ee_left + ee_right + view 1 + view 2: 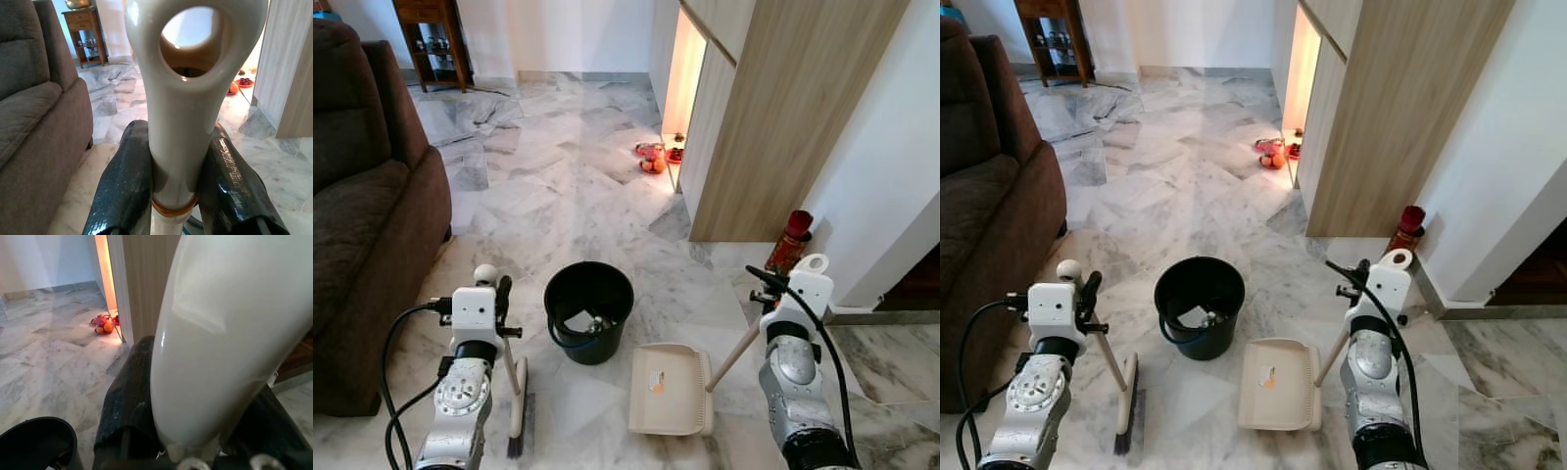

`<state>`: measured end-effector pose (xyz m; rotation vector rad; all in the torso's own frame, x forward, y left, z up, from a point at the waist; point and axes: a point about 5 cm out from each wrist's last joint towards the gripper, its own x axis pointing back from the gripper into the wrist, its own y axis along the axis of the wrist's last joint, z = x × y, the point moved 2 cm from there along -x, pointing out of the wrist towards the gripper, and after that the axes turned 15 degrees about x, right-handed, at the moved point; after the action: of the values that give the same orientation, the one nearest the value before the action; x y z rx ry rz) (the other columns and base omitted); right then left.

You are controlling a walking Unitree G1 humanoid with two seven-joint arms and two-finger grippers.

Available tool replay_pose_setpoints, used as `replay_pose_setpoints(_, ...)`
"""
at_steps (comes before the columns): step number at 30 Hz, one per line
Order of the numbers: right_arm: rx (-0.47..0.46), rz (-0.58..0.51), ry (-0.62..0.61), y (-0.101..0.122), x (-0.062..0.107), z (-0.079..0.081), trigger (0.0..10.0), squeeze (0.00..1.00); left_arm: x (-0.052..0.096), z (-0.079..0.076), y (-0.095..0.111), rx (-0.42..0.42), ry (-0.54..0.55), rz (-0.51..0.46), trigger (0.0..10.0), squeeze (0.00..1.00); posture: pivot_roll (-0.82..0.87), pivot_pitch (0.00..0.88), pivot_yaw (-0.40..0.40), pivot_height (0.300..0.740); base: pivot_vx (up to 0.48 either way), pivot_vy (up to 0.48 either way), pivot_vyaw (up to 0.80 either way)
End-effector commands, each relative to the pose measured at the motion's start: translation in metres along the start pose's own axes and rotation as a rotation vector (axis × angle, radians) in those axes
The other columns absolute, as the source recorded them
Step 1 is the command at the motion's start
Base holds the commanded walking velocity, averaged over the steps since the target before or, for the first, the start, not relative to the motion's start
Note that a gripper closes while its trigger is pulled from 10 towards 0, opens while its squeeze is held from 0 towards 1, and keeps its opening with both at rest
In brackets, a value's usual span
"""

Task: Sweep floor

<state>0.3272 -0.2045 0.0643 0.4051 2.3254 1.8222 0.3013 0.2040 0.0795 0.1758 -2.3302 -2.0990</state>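
A brown sofa (362,225) is sitting at the robot's left on the marble floor (568,196), a black bucket (588,310) is standing between the arms, the right gripper (773,284) is clamping the cream dustpan (668,390) by its handle, and the left gripper (499,299) is gripping the broom (517,406).

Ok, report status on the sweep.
Left gripper shut on broom handle. Right gripper shut on dustpan handle; dustpan flat on floor. Black bucket ahead, between them.
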Motion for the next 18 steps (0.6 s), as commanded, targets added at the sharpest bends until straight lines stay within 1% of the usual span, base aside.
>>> replay_pose_setpoints(1, -0.010, -0.050, -0.006, 0.0130, -0.0060, -0.0010, 10.0, 0.00, -0.0065, -0.0042, 0.0097, -0.018, -0.019, -0.040, 10.0, 0.00, 0.02, 0.000, -0.042, 0.740, 0.000, 0.000, 0.00)
replay_pose_setpoints(9, -0.009, -0.049, -0.003, 0.0130, -0.0062, -0.0007, 10.0, 0.00, -0.0060, -0.0049, 0.0090, -0.028, -0.020, -0.036, 10.0, 0.00, 0.03, 0.000, -0.046, 0.740, 0.000, 0.000, 0.00)
replay_pose_setpoints(18, -0.011, -0.041, -0.007, 0.0114, -0.0062, -0.0018, 10.0, 0.00, -0.0057, -0.0035, 0.0088, -0.035, -0.014, -0.035, 10.0, 0.00, 0.03, 0.000, -0.044, 0.740, 0.000, -0.301, 0.00)
